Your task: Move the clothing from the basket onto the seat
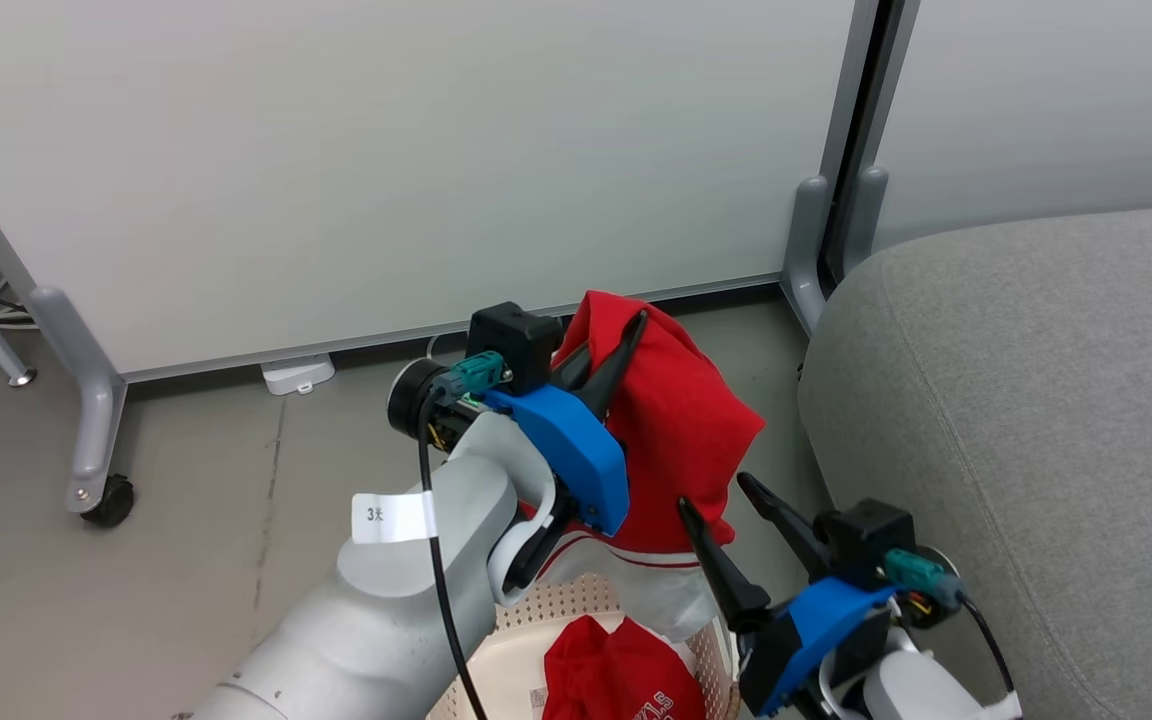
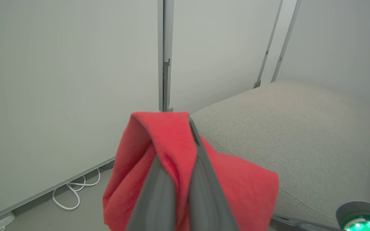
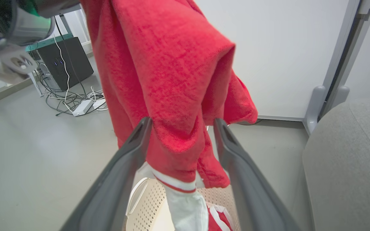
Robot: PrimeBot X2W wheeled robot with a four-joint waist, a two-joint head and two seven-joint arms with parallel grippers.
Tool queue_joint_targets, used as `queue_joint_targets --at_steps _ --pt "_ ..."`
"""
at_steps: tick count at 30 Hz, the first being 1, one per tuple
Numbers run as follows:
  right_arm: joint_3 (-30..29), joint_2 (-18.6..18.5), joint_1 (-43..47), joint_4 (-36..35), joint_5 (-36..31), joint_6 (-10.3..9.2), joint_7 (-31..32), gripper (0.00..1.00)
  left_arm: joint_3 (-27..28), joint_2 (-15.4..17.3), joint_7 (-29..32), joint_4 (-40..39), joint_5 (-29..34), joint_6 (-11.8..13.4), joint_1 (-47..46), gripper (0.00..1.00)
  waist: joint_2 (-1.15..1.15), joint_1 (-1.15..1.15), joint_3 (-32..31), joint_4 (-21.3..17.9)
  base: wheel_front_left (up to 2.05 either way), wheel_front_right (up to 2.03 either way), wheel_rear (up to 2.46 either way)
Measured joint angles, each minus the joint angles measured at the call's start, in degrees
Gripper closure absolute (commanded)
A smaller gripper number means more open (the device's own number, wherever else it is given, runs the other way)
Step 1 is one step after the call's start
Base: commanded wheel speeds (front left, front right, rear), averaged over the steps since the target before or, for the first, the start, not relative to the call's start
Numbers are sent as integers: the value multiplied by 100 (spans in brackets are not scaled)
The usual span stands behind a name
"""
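Hanging from the left gripper [image 1: 626,345], 1 red garment [image 1: 676,420] is held up above the basket [image 1: 576,595], with its white hem [image 3: 185,205] trailing down to the basket's mouth. The left jaws are seen pinched tight on a fold near the top of the cloth; in the left wrist view fabric is draped over the left finger only. The right gripper [image 1: 711,490] is spread wide and nothing is held in it. In the right wrist view the lower part of the hanging cloth is seen between its 2 fingers; contact cannot be told. A 2nd garment [image 1: 616,665], red with white lettering, is seen crumpled in the basket. The seat [image 1: 1036,400] is found just to the right of the basket, bare where it is visible.

Handling, as judged:
- Cloth is taken to be light, limp and soft, not fragile. No shape is kept; it is expected to fold and swing from the single pinch.
- A bunched fold or the thicker trimmed hem is thought the better hold; a flat single layer could be pulled free.
- The trailing hem could be snagged on the basket rim, so height should be gained before any sideways carry.
- For the 2nd garment, a raised crease on top of the heap is suggested as the place to be gripped.
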Motion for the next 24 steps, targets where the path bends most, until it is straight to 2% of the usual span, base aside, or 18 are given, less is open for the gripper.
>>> queue_joint_targets --at_steps 12,13,15,24 --pt "821 0 -1338 1261 558 0 -188 0 -349 -1 -76 5 -275 10 -196 100 0 0 86 25 0 0 0" --pt "881 0 -1427 1372 617 0 -213 16 -369 1 -81 16 -285 10 -206 100 0 0 87 17 0 0 0" --pt "1006 -2 -1588 1561 743 0 -233 100 -425 1 -92 19 -332 10 -241 100 0 0 82 9 0 0 0" --pt "1383 -2 -1894 2004 889 0 -409 100 -567 -1 -149 125 -441 26 -314 100 0 0 18 -49 0 0 0"
